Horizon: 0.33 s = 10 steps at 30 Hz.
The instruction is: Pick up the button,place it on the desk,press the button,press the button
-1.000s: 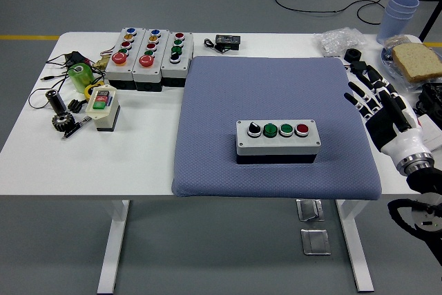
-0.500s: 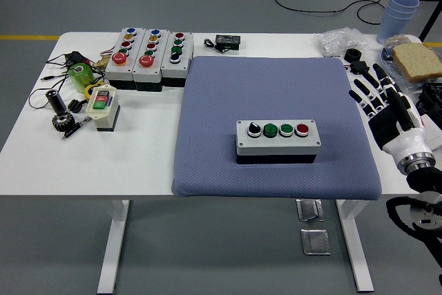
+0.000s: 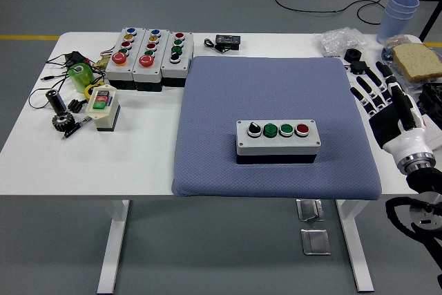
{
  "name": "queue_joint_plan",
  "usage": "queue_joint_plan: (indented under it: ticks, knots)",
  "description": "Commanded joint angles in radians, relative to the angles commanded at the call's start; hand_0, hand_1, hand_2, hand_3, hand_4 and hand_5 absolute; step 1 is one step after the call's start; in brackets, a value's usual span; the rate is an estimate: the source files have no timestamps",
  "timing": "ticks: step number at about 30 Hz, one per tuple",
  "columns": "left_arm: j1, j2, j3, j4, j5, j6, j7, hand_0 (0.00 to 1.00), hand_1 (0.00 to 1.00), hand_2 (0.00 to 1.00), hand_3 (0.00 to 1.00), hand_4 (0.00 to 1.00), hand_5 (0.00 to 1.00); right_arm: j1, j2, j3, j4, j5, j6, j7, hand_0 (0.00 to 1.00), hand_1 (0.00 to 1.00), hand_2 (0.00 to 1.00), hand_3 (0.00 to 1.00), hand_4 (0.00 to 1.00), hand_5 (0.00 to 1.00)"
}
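Squarely on the blue-grey quilted fabric mat (image 3: 276,81) sits the long grey four-button control box (image 3: 277,137), its pale lid over a black base, lying lengthwise across my head view a little toward the near edge. From left to right its top carries a black-and-white selector knob (image 3: 254,129), two green round pushbuttons (image 3: 270,130) and one red round pushbutton (image 3: 302,129). Nothing touches the box.

My right hand (image 3: 387,105), black with white-tipped segments and a white wrist cuff, hangs over the white table (image 3: 138,164) just beyond the mat's right edge, well apart from the box. Its fingers (image 3: 368,94) are spread and extended, pointing toward the far side, and they hold nothing. My left hand does not appear in the view.

At the far left stand three grey multi-button control stations (image 3: 148,56) side by side, touching the mat's far-left corner area. Nearer me on that side rest a small cream switch box with red and green buttons (image 3: 102,105), a green cylindrical object (image 3: 79,74) and a black metal gear-shaped part (image 3: 61,119). At the far right I see a stack of pale blue plastic cups (image 3: 399,13) and a slice of brown bread (image 3: 418,60) beside my hand.
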Motion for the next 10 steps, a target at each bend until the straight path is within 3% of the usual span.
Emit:
queue_joint_plan:
  ticks: [10]
  knots:
    - [0.005,-0.001,-0.002,0.000,0.009,-0.004,0.001,0.651,0.639,0.653,0.558,0.330,0.853,-0.008,-0.002,0.010,0.000,-0.007,-0.007,0.005,0.804,0.736,0.774,0.756,0.731,0.447]
